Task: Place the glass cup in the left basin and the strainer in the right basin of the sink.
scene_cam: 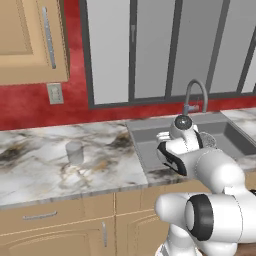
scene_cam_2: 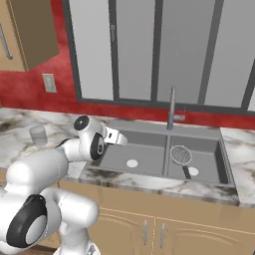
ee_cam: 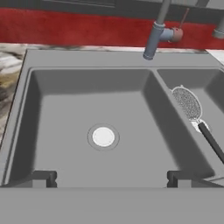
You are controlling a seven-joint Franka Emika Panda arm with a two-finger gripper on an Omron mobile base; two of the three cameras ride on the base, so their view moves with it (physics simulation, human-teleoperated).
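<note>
The glass cup (scene_cam: 75, 152) (scene_cam_2: 38, 134) stands upright on the marble counter, left of the sink (scene_cam: 145, 131) (scene_cam_2: 164, 127). The strainer (scene_cam_2: 181, 155) (ee_cam: 187, 103) lies in the right basin (scene_cam_2: 208, 155) (ee_cam: 189, 77), its dark handle pointing toward the front near the white drain. My gripper (scene_cam_2: 119, 138) (scene_cam: 162, 136) (ee_cam: 111, 179) hangs open and empty over the left basin (scene_cam_2: 145, 153) (ee_cam: 65, 118), near its left rim and facing across it. The cup is well to the left of the gripper, apart from it.
A tall arched faucet (scene_cam_2: 172, 107) (scene_cam: 193, 92) (ee_cam: 154, 37) rises behind the sink's divider. A wooden wall cabinet (scene_cam: 30, 40) hangs at the upper left, with an outlet (scene_cam: 55, 93) on the red wall below it. Marble counter (scene_cam: 35, 165) stretches left of the sink.
</note>
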